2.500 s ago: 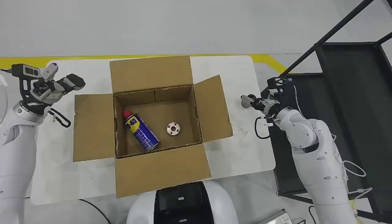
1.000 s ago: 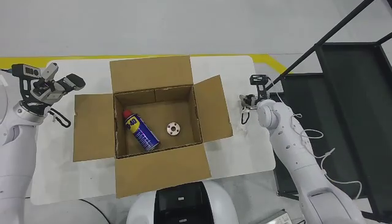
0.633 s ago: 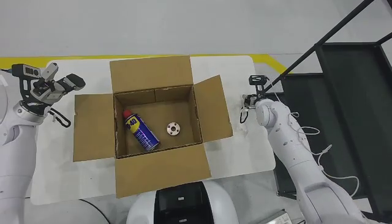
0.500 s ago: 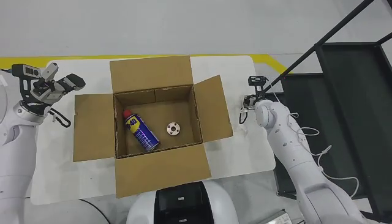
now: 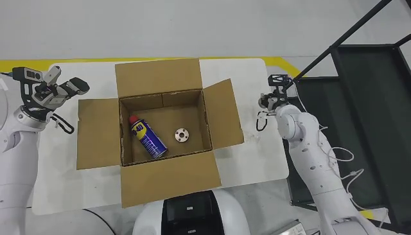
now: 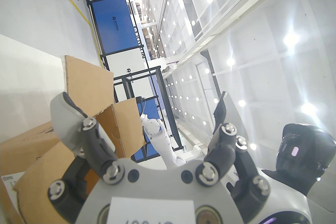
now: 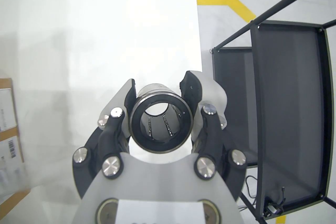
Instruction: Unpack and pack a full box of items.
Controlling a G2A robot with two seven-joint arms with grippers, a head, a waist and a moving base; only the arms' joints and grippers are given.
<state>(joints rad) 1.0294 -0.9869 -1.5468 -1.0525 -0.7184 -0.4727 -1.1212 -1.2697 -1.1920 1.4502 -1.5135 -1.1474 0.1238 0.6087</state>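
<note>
Right gripper [image 7: 159, 84] clamps smooth steel cylindrical bearing [image 7: 162, 128] near white table's [image 7: 105, 25] right edge; slick sleeve may slip, roll off.

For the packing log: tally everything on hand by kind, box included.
Cardboard box: 1
Spray can: 1
Round metal flange: 1
Metal bearing sleeve, in the right gripper: 1
Total: 4
</note>
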